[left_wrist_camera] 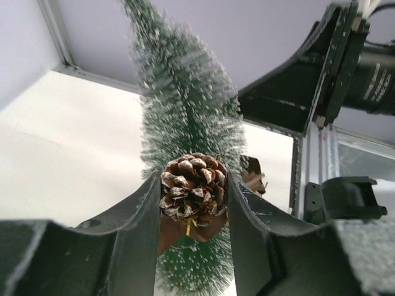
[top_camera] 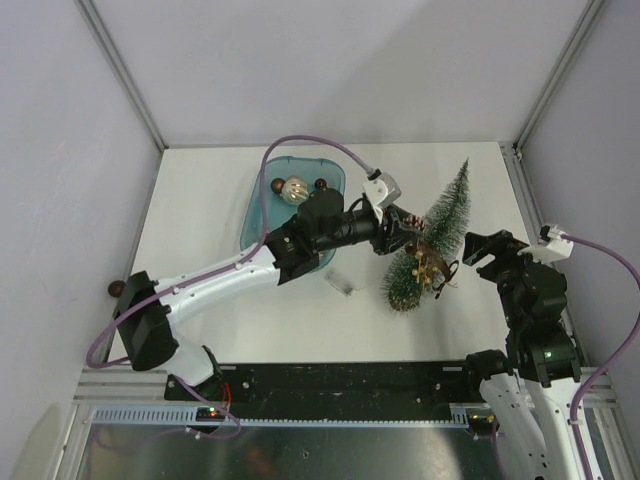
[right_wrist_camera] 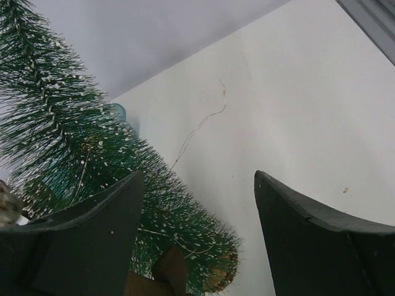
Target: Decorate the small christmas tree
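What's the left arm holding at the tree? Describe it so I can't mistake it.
Find the small christmas tree right of centre on the table; the left gripper reaches it from the teal tray. Held in it is a brown pinecone with white-tipped scales, unlike the round baubles in the tray.

Frosty green small christmas tree (top_camera: 446,214)

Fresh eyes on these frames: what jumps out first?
The left gripper is closed on a frosted pinecone, held right up to the small christmas tree, which is right of the table's middle. The right gripper hangs open beside the tree's lower branches. At the back left, a teal tray holds a pale gold bauble and two small brown balls.
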Action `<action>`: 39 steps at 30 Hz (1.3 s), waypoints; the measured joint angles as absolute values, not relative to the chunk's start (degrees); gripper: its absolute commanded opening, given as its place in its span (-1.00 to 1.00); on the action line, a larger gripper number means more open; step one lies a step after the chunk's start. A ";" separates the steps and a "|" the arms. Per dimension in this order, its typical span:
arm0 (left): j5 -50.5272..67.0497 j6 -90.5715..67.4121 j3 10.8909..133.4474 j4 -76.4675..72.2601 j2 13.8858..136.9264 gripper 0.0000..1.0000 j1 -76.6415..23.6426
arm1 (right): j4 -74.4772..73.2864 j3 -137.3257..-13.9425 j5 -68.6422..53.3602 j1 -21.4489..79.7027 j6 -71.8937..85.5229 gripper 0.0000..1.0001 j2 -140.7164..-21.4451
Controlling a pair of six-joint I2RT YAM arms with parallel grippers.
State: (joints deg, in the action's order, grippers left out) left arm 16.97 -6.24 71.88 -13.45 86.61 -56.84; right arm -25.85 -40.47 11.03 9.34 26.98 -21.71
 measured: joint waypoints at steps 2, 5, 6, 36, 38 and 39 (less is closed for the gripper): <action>15.94 -5.43 73.71 -12.45 86.61 -0.51 -56.82 | -25.85 -40.47 11.03 9.34 26.98 0.54 -21.67; 13.78 -4.25 78.17 -9.65 86.61 -0.62 -56.75 | -25.85 -40.47 10.98 9.34 26.98 0.57 -21.41; 13.10 -4.03 79.61 -9.08 86.61 -0.68 -56.75 | -25.85 -40.47 10.98 9.34 26.98 0.58 -21.21; -0.12 -15.73 86.87 -6.81 91.15 -0.70 -55.18 | -25.17 -40.51 11.05 9.32 25.85 0.61 -20.73; 0.91 -17.65 85.95 -7.25 91.15 -0.73 -55.20 | -24.93 -40.51 11.03 9.34 25.82 0.61 -20.86; 1.39 -18.31 85.69 -7.22 91.15 -0.75 -55.20 | -24.93 -40.51 11.03 9.34 25.82 0.61 -20.91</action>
